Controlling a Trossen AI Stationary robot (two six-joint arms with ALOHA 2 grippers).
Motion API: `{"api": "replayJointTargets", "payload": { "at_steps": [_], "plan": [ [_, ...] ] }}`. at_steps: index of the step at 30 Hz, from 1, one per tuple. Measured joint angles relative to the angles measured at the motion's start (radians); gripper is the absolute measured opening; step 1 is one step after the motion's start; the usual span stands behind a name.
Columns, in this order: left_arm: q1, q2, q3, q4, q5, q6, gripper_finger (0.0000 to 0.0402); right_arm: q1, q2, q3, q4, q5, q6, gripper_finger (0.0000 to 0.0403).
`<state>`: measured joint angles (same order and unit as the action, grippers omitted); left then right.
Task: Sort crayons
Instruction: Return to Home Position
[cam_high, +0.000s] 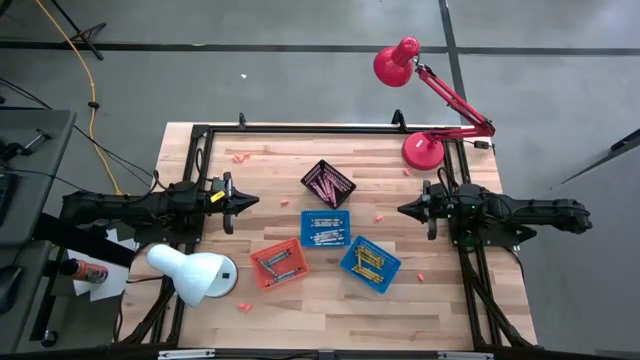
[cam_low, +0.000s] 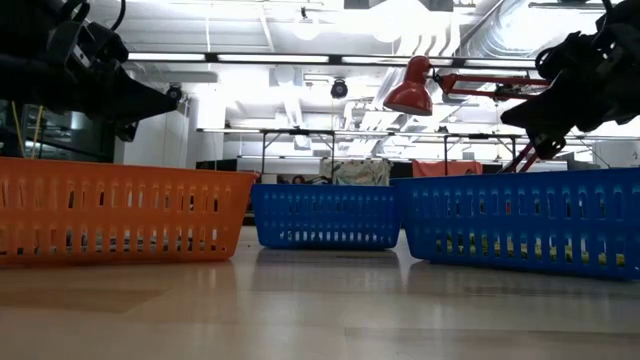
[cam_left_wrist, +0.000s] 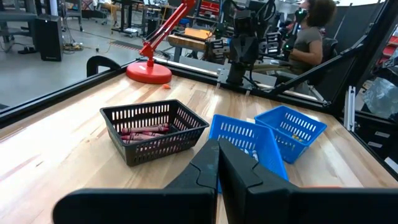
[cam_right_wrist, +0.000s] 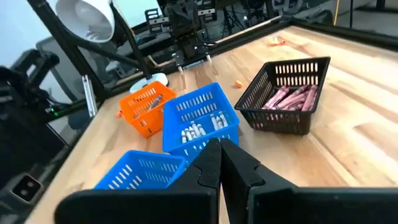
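While the left pincer (cam_high: 245, 201) and right pincer (cam_high: 405, 209) hung shut and empty at opposite sides, crayons (cam_high: 328, 183) sat in the baskets (cam_high: 326, 212) on the surface (cam_high: 330, 300), a few strays (cam_high: 245, 306) around. Reckon homing well meant moving high, clear of baskets.

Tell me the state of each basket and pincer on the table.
Black square mesh basket: upright, holding pink crayons.
Middle blue mesh basket: upright, holding pale crayons.
Angled blue mesh basket: holding yellow crayons.
Orange mesh basket: holding crayons.
Left pincer: shut, empty, left side.
Right pincer: shut, empty, right side.
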<state>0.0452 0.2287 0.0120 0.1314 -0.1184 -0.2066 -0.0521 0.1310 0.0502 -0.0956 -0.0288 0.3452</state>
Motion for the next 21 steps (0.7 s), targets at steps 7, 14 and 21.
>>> {"api": "replayJointTargets", "payload": {
  "at_steps": [7, 14, 21],
  "plan": [
    [0.000, 0.000, 0.000, 0.000, 0.000, 0.000, 0.0000, 0.000, 0.000, 0.000, 0.000, -0.001, 0.014, 0.0000],
    [0.000, 0.000, 0.000, 0.000, 0.000, 0.000, 0.0000, 0.000, 0.000, 0.000, 0.000, -0.001, 0.014, 0.0000],
    [0.000, 0.000, 0.000, 0.000, 0.000, 0.000, 0.0000, 0.000, 0.000, 0.000, 0.000, -0.001, 0.014, 0.0000]
  ]
}}
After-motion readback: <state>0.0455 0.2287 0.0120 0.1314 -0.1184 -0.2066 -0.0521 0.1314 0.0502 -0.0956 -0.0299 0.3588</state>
